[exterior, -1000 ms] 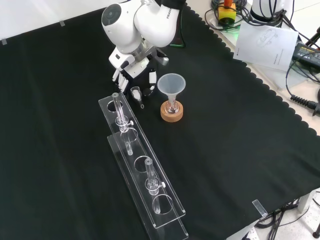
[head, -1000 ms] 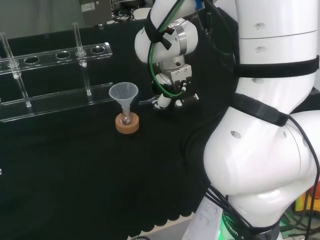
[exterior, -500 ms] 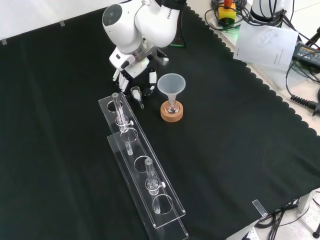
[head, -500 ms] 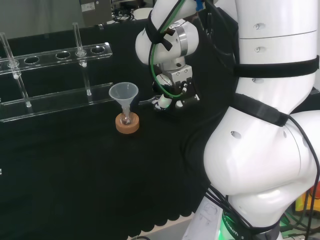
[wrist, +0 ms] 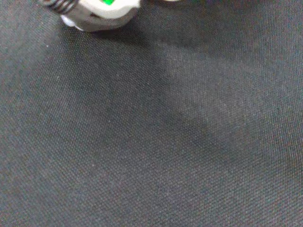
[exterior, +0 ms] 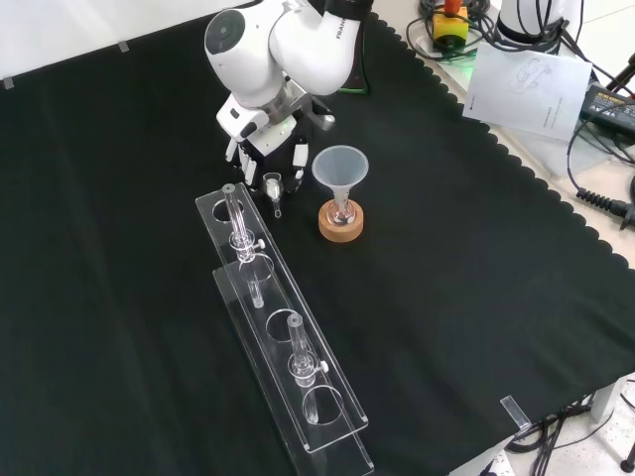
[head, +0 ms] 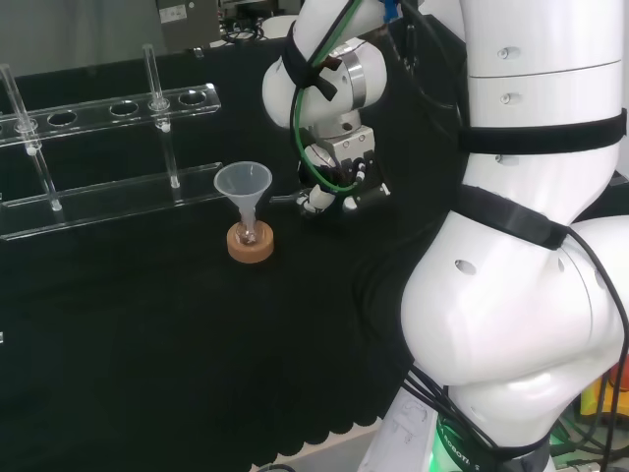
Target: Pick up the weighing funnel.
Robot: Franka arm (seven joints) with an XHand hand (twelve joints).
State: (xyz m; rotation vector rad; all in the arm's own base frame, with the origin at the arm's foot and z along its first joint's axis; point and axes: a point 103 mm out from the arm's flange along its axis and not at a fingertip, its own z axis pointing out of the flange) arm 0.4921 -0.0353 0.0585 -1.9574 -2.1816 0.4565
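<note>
The weighing funnel is a small clear scoop with a short stem. It sits low over the black cloth, between the test tube rack and the big funnel. The black and white hand comes down on it from above, with fingers on one side and the thumb on the other, curled in around it. In the head view the hand hangs right of the big funnel, and the clear stem of the weighing funnel pokes out to its left. A blurred part of the hand shows in the wrist view over bare cloth.
The big funnel stands in a small flask on a cork ring, just right of the hand in the front view. A clear test tube rack with tubes runs toward the front. Papers and cables lie beyond the cloth's scalloped edge.
The thumb has come in closer to the weighing funnel. In the head view the hand and wrist have shifted slightly up and left. The big funnel and rack have not moved.
</note>
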